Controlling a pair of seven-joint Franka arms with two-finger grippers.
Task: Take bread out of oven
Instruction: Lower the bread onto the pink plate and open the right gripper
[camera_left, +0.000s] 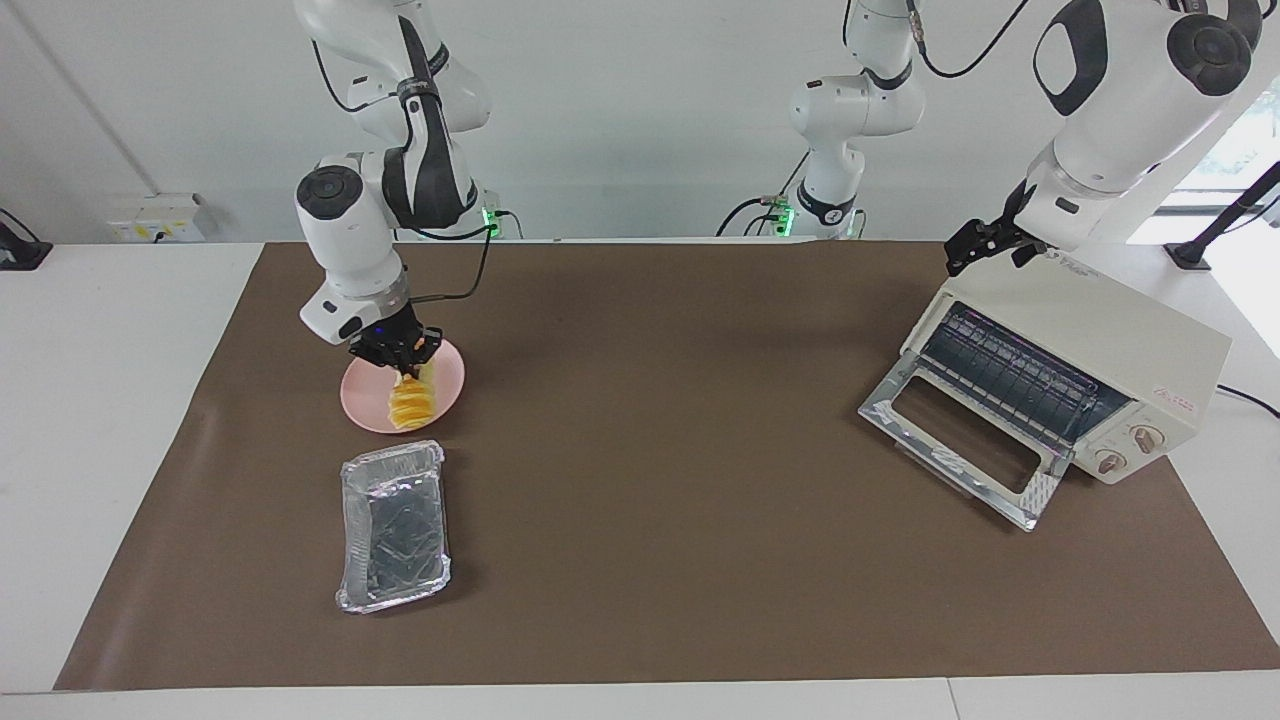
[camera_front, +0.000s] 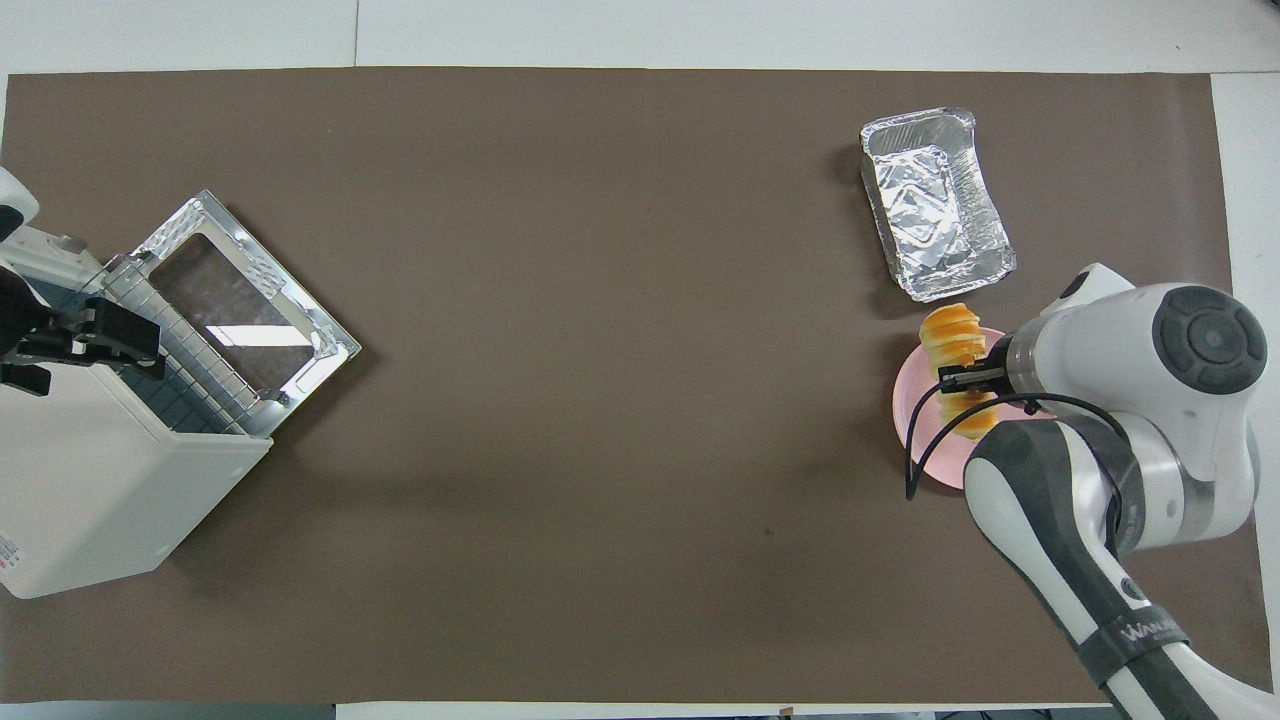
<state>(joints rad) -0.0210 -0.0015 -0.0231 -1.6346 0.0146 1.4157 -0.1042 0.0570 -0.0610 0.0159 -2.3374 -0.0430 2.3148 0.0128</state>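
Two arms showing: the right pincer (camera_left: 404, 350) is gripping the bread (camera_left: 410, 400) by its middle, loaf dangling lengthwise over the pink plate (camera_left: 365, 405), foil tray (camera_left: 392, 525) just beside. The left pincer (camera_left: 985, 243) is waiting unclenched over the oven (camera_left: 1080, 350).

Crinkled shiny foil tray (camera_left: 393, 525); smooth matt pink plate (camera_left: 362, 400); matt brown mat (camera_left: 660, 480); oven (camera_left: 1075, 375) with glossy glass door.
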